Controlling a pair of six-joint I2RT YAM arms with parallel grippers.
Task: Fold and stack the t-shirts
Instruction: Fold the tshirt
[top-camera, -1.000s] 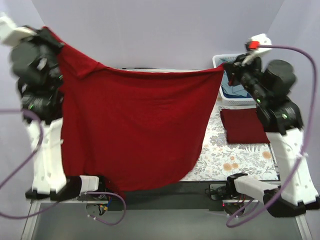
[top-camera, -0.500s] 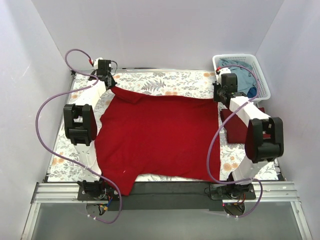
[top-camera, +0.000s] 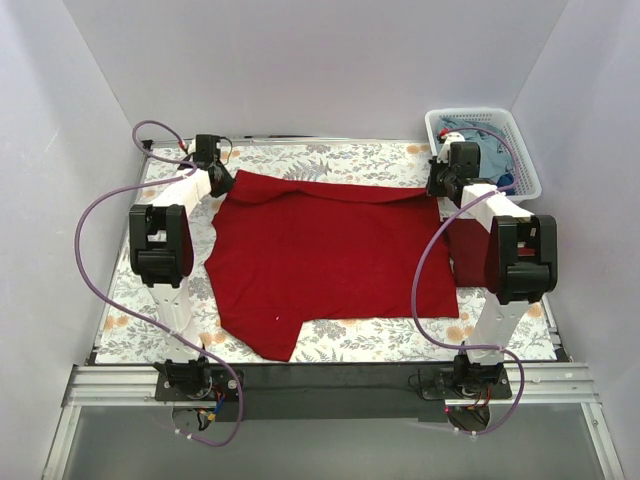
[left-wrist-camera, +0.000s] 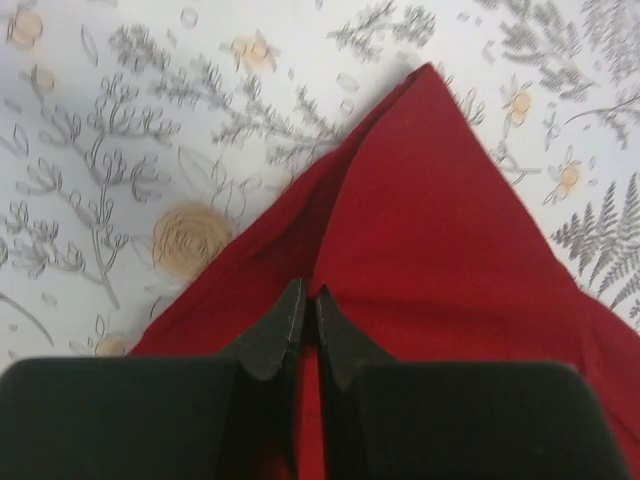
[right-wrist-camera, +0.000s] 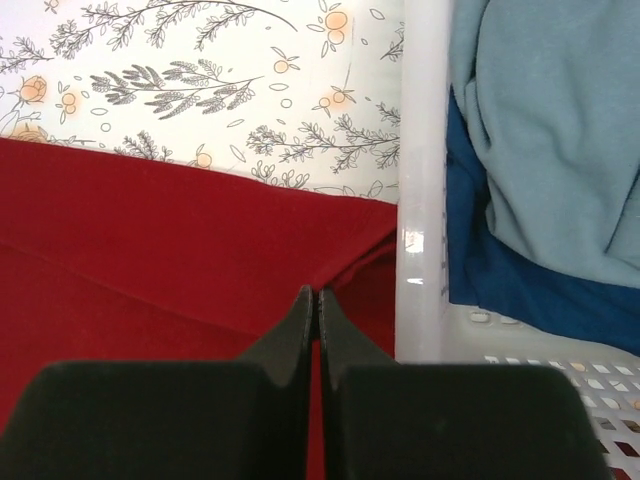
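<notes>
"Both arms have drawn back and lowered since a second ago. The left gripper (left-wrist-camera: 308, 305) and right gripper (right-wrist-camera: 318, 300) each stay pinched shut on a far corner of the bright red t-shirt (top-camera: 330, 260)."

"And around them?"

"It lies spread on the floral table (top-camera: 330, 155), its right corner just beside the white basket (right-wrist-camera: 420, 150) of blue shirts (right-wrist-camera: 540, 110)."

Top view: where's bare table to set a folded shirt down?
Free table: far strip between the red shirt and the back wall; near strip right of its sleeve; left margin outside the left arm. Crowded: right side, with folded maroon shirt, right arm, basket.
</notes>
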